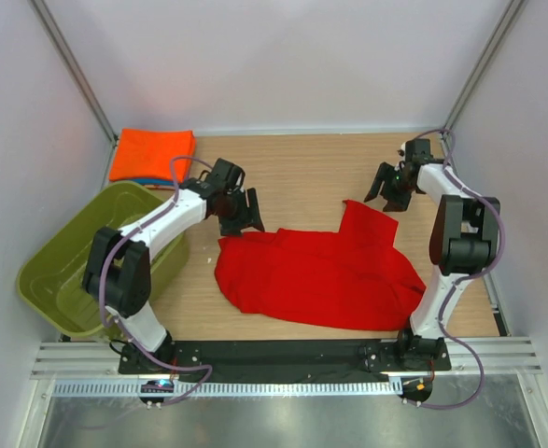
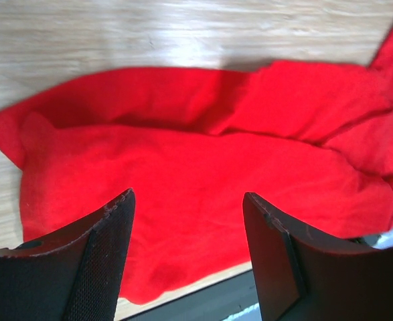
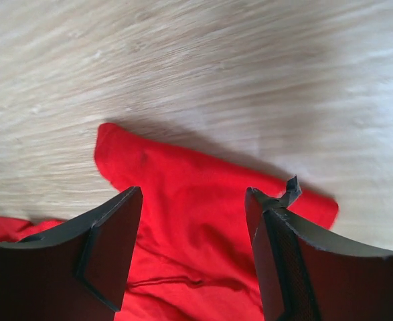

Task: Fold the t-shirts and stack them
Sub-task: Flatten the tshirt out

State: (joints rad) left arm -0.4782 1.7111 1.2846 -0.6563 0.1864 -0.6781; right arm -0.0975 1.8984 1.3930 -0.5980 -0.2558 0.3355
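Observation:
A red t-shirt [image 1: 320, 275] lies crumpled on the wooden table, one sleeve pointing to the back right. My left gripper [image 1: 241, 211] hovers open above its far left edge; the left wrist view shows red cloth [image 2: 189, 180] between and beyond the spread fingers, none gripped. Open too, my right gripper [image 1: 392, 187] hangs just behind the sleeve [image 3: 196, 200], nothing between its fingers. A folded orange t-shirt [image 1: 152, 154] lies at the back left on top of a blue one [image 1: 143, 180], of which only an edge shows.
An olive-green plastic basket [image 1: 63, 280] stands at the left edge, beside the left arm. White walls close in the table at the back and on both sides. A black rail [image 1: 283, 355] runs along the near edge.

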